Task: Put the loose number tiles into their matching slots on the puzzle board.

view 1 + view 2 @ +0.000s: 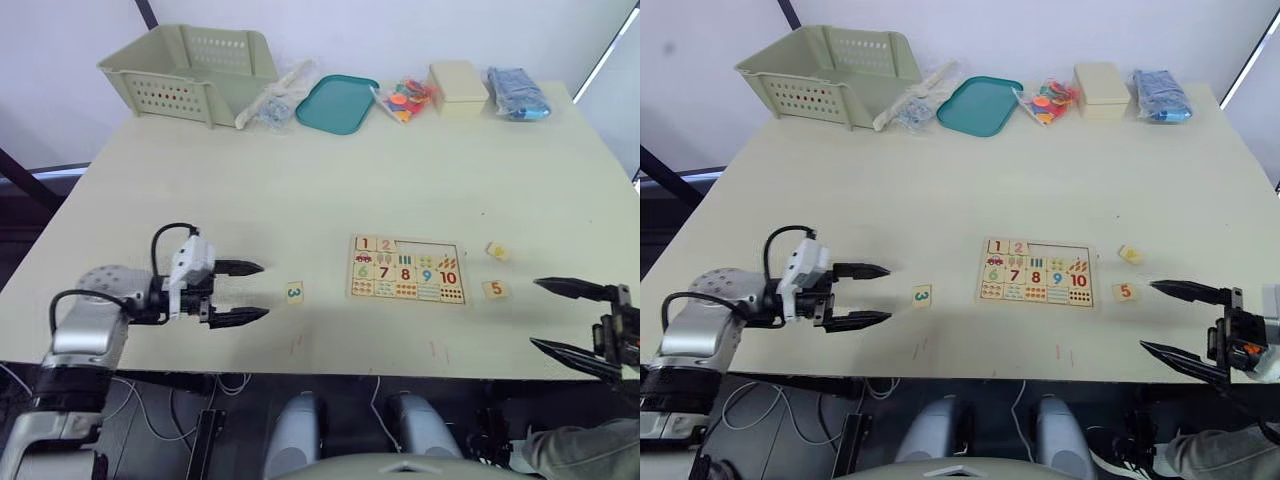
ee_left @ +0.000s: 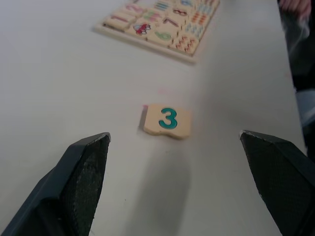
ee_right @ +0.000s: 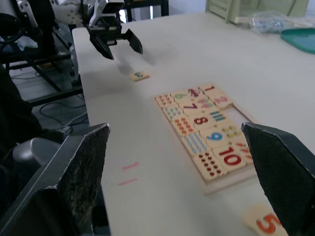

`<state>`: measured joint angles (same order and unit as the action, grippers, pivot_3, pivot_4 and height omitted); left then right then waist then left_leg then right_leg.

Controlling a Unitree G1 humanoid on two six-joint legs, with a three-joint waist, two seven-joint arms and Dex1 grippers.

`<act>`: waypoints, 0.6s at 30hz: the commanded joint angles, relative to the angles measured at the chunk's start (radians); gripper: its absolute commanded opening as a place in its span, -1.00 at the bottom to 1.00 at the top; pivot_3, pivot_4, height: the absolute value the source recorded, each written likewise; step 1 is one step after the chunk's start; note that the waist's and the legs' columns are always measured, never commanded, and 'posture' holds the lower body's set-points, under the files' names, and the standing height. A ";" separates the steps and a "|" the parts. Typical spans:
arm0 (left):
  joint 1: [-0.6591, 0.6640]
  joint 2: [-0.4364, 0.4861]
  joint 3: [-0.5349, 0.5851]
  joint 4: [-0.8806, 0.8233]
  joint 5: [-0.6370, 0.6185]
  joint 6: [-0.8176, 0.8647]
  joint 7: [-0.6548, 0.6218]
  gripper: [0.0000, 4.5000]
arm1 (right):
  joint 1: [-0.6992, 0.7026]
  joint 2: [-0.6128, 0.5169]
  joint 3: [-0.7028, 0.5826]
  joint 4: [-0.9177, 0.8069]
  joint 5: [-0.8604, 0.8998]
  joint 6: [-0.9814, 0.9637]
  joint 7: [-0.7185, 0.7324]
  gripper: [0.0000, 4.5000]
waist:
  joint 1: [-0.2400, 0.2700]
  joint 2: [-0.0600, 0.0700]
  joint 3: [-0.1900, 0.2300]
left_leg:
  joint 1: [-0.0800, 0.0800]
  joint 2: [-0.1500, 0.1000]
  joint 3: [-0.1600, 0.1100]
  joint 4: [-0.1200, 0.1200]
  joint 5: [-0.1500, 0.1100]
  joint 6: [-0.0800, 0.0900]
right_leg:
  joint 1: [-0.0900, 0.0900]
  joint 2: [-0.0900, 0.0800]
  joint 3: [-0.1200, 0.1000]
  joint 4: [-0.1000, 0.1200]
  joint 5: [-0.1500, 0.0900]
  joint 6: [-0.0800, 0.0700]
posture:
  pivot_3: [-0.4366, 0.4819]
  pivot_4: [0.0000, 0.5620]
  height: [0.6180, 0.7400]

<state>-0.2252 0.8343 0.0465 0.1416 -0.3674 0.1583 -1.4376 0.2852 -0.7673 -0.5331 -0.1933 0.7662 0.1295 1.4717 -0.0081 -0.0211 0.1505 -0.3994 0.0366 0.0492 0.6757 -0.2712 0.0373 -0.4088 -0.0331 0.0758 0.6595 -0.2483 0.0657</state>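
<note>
The puzzle board [image 1: 407,270] lies flat near the table's front edge, right of centre. Tiles 1 and 2 sit in its top row, and the slots [image 1: 425,246] to their right are bare. A loose tile with a green 3 [image 1: 294,291] lies left of the board. My left gripper [image 1: 265,290] is open, low over the table just left of that tile. A tile with an orange 5 [image 1: 494,290] and another tile [image 1: 497,250] with a yellow digit lie right of the board. My right gripper [image 1: 533,313] is open, right of the 5 tile, holding nothing.
Along the far edge stand a pale green basket [image 1: 190,70], a plastic bag of sticks [image 1: 275,100], a teal tray [image 1: 335,103], a bag of coloured pieces [image 1: 405,98], a beige box [image 1: 458,88] and a blue packet [image 1: 518,95].
</note>
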 commanded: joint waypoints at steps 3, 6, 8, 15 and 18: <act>-0.080 -0.029 -0.085 -0.003 0.068 0.008 0.040 0.99 | 0.050 -0.005 -0.078 -0.067 0.039 0.011 -0.017 1.00 | -0.001 0.000 0.000 | 0.000 0.000 0.000 0.000 0.000 0.000 | 0.000 0.000 0.000 0.000 0.000 0.000 | -0.05 -0.47 1.00; -0.116 -0.041 -0.118 0.010 0.092 0.011 0.044 0.99 | 0.068 -0.003 -0.090 -0.090 0.044 0.017 -0.029 1.00 | -0.004 0.000 0.000 | 0.000 0.000 -0.001 0.000 0.000 0.000 | 0.000 0.001 0.000 0.001 0.000 0.000 | -0.05 -0.47 1.00; -0.130 -0.042 -0.142 0.015 0.103 -0.002 0.027 0.99 | 0.077 -0.003 -0.099 -0.099 0.048 0.022 -0.032 1.00 | -0.004 0.000 0.000 | 0.000 0.000 -0.001 0.000 0.000 0.000 | 0.000 0.001 0.000 0.001 0.000 0.000 | -0.05 -0.47 1.00; -0.147 -0.040 -0.162 0.052 0.111 -0.034 0.004 0.99 | 0.090 0.000 -0.104 -0.116 0.051 0.022 -0.045 1.00 | -0.003 0.000 0.000 | 0.000 0.000 -0.001 0.000 0.000 0.000 | 0.000 0.001 0.000 0.001 0.000 0.000 | -0.05 -0.47 1.00; -0.159 -0.039 -0.155 0.085 0.098 -0.053 -0.016 0.99 | 0.091 0.006 -0.101 -0.117 0.048 0.017 -0.051 1.00 | -0.003 0.000 0.000 | 0.000 0.000 -0.001 0.000 0.000 0.000 | 0.000 0.001 0.000 0.001 0.000 0.000 | -0.05 -0.47 1.00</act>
<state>-0.3673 0.7901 -0.1267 0.2227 -0.2576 0.1246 -1.4333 0.3715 -0.7654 -0.6030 -0.2866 0.7947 0.1508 1.4269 -0.0109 -0.0212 0.1505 -0.3993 0.0367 0.0483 0.6759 -0.2712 0.0373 -0.4088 -0.0322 0.0759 0.6600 -0.2483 0.0657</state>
